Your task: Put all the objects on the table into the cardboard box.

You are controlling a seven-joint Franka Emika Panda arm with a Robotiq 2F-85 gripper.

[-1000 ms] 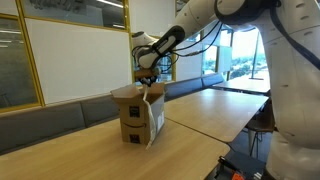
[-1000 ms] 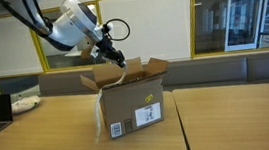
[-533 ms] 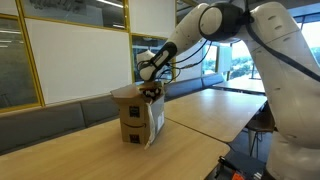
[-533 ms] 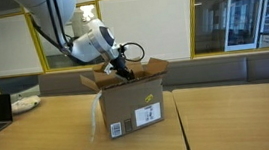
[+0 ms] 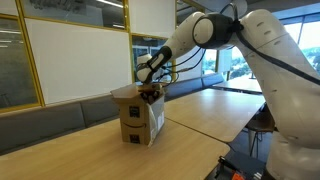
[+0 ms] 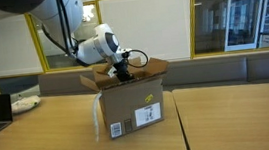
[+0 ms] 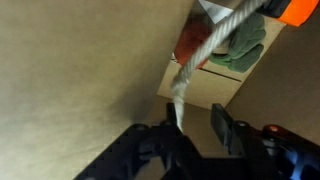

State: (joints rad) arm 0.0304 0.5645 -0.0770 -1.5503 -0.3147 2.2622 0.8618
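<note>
Wood table (image 6: pixel 235 120), cardboard box (image 6: pixel 133 107), braided rope (image 7: pixel 214 46) inside.

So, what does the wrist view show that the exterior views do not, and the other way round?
Only the wrist view looks into the brown cardboard box. A green cloth, a red rounded object and a thick white rope lie inside. The fingers of the gripper stand apart near the rope's end. Only the exterior views show the box's outside with its white printed label, the long wooden table and the white robot arm. Both share the box and the gripper at its open top.
</note>
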